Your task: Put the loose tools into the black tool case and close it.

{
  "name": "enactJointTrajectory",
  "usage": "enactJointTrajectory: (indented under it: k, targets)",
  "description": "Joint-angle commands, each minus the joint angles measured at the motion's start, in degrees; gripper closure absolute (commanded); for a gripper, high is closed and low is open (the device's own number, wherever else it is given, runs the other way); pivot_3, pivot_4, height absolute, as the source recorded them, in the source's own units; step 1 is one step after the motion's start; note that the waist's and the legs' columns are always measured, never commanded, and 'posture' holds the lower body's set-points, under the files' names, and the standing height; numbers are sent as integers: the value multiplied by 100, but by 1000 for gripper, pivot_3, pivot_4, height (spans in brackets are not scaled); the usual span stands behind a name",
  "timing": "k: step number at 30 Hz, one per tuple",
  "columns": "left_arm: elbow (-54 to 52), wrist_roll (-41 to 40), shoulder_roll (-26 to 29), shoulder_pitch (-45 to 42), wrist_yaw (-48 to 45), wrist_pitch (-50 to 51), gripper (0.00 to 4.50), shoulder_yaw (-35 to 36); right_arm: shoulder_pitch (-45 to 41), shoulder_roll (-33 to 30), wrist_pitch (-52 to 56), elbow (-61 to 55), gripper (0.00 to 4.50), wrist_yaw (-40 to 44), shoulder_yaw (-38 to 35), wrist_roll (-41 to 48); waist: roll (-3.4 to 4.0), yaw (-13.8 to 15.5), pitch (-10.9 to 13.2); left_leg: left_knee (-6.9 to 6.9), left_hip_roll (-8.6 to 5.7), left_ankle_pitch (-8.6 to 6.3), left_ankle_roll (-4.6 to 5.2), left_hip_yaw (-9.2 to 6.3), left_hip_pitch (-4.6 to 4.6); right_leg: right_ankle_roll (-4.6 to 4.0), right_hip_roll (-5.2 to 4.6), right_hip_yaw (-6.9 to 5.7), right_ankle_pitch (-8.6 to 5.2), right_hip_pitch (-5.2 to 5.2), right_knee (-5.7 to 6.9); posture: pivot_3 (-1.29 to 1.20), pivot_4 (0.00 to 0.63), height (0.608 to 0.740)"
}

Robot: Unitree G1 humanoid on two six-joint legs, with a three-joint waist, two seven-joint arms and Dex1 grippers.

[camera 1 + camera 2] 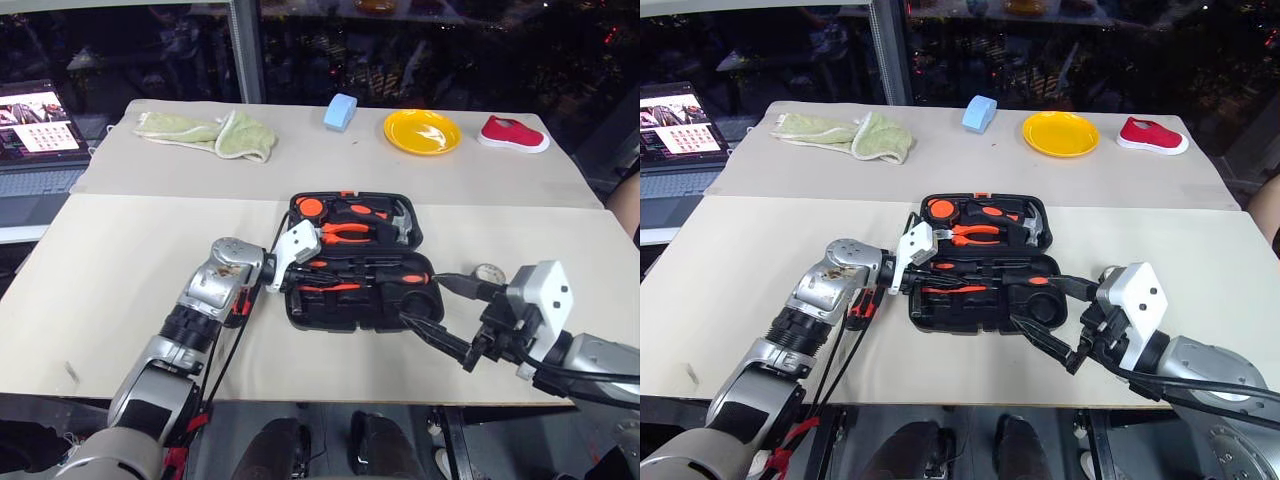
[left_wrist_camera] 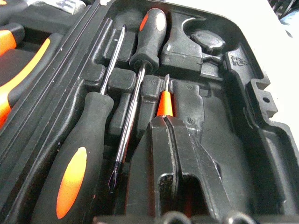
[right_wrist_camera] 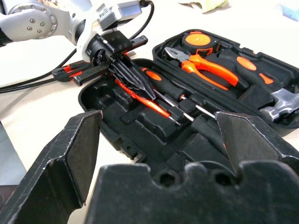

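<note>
Left fingers clamp the tester screwdriver inside the tool case.

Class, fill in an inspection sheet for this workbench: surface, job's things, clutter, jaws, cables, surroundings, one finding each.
Surface: pale table, two sheets meeting at a seam.
Job's things: black tool case lies open; two black-and-orange screwdrivers sit in its recesses; slim orange tester screwdriver held over a recess; small grey tape roll on the table beside the case.
Clutter: green cloth, blue block, yellow plate, red shoe.
Jaws: left gripper shut on the tester screwdriver; right gripper open, at the case's near right corner.
Cables: black leads along both arms.
Surroundings: laptop at far left; dark windows behind.
</note>
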Motion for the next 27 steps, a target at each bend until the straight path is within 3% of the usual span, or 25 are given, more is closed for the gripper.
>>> enactJointTrajectory:
  k: [1,27]
  targets:
    - [16,243,168,236,14,-115,4479,-190,-105,-57,-11,-13,0,8,-44,78,1,-1,-1,0,0,0,0,0,2,0,0,0,0,3,0,0,150,732]
    - [60,262,416,505,55,-260,4479,-223,-173,3,-82,42,0,81,176,-92,33,-4,-27,-13,6,-49,30,1,90,12,0,-2,-8,69,-15,0,150,732]
